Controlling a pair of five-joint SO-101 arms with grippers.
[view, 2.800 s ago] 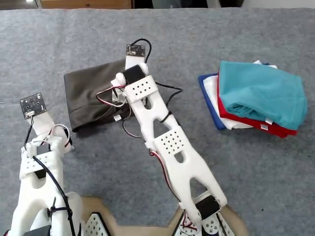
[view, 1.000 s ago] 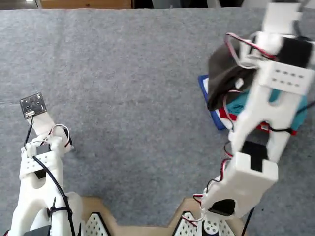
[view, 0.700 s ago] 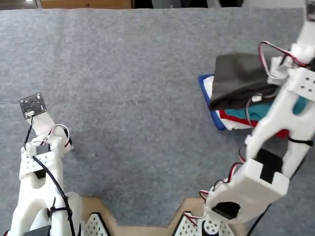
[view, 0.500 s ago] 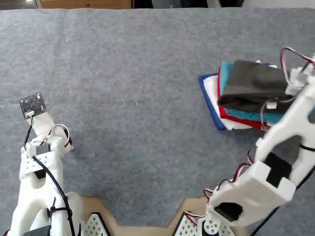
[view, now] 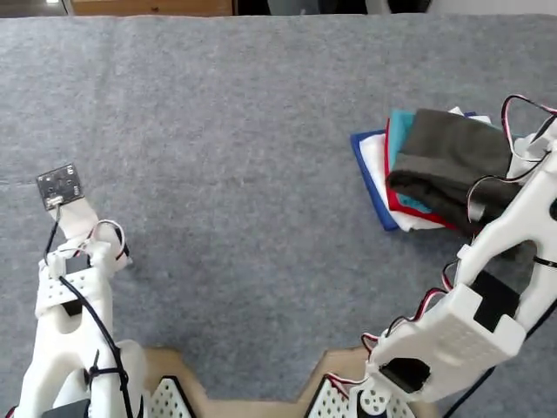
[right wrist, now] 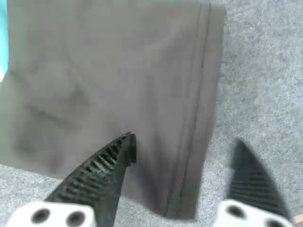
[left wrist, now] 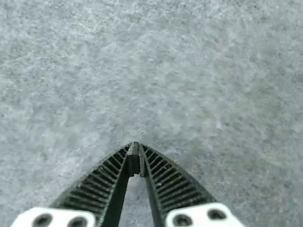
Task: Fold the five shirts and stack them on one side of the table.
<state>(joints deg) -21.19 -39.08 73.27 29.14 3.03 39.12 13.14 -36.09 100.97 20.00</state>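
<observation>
Five-shirt stack (view: 426, 170); right gripper (right wrist: 184, 140) wide above.

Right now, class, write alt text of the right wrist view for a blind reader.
A folded dark grey shirt lies under the open right tool. A sliver of teal shirt shows beside it, and grey table cover along its other edge.

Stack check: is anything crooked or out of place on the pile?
Slightly. The dark shirt on top sits angled and off-centre, so the edges of the teal shirt, white shirt and blue shirt fan out on the side toward the table's middle. Its near fold sags over the red shirt. Nothing looks damaged.
</observation>
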